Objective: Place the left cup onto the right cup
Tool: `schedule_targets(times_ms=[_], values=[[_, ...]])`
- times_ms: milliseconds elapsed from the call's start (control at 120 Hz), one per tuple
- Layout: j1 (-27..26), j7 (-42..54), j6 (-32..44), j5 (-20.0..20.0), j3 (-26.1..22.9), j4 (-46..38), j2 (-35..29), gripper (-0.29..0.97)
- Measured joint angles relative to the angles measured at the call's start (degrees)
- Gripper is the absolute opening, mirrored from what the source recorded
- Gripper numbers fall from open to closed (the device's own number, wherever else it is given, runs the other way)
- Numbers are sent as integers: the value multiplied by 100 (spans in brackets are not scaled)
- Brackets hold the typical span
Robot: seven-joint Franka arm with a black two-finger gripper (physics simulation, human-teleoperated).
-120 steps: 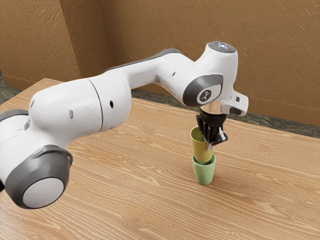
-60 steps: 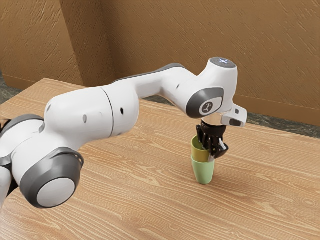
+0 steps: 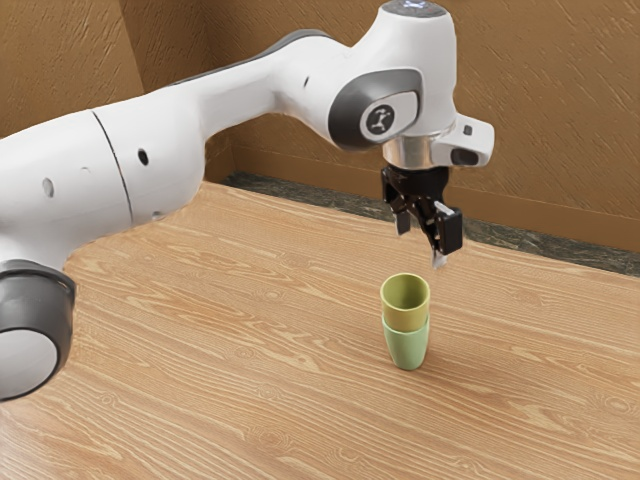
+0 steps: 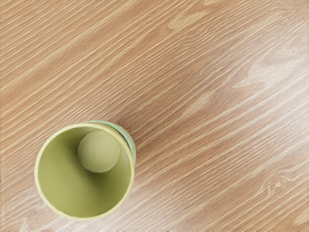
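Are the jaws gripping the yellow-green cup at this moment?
No, the jaws hang open above the yellow-green cup, apart from it, while it sits nested in the green cup.

The wooden table (image 3: 200, 330), light brown with a wavy grain, spreads out on every side beneath the pincer (image 3: 422, 243). Directly on it, straight below the pincer and well apart from it, stands a green cup (image 3: 406, 347), upright, with a yellow-green cup (image 3: 404, 298) nested in its mouth and clear of the wood. In the wrist view the table (image 4: 217, 72) shows its grain running slantwise around the pair, the green cup (image 4: 130, 145) a thin rim beside the yellow-green cup (image 4: 82, 186).
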Motion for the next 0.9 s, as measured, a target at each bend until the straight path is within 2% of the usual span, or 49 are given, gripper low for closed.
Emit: schedule_targets(times_ms=[292,433,625,900], values=[[256,-58,-210,55,4,-1571,-1641,67],[647,-75,-378,86,-5,-1791,-1864,67],[1390,-95,-488,208,-354,-2250,-2205,68],[1734,-124,-567,624,-358,-2529,-2538,68]])
